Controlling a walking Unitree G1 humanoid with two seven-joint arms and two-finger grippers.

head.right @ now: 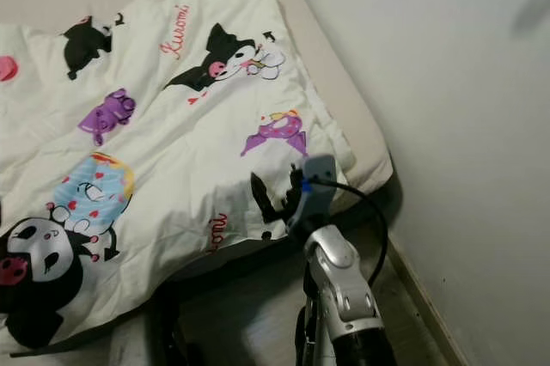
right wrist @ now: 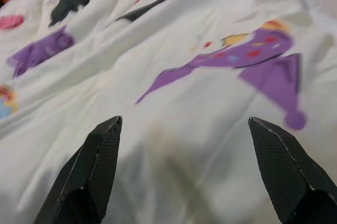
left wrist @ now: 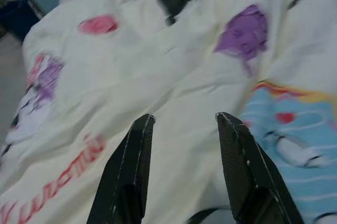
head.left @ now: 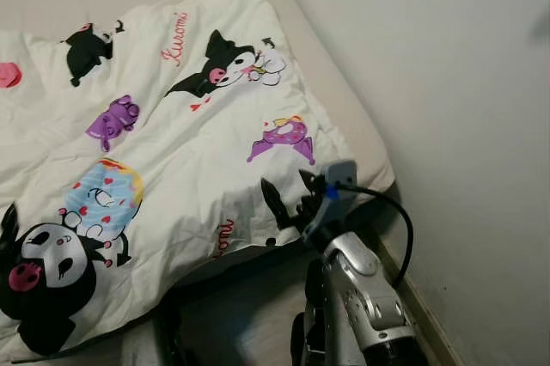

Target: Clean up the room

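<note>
Duvet ahead of spread right fingers, untouched

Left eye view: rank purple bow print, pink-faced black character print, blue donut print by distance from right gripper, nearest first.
From the right gripper, over the comforter's lower corner:
1. Purple bow print, just beyond it.
2. Black character print, farther up, toward the wall.
3. Blue donut print, across to the robot's left; close to 2, uncertain.

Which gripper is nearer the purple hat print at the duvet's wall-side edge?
Right. The right gripper hovers open just below the purple hat print on the duvet. The left gripper is open over white fabric beside the blue print, farther along.
</note>
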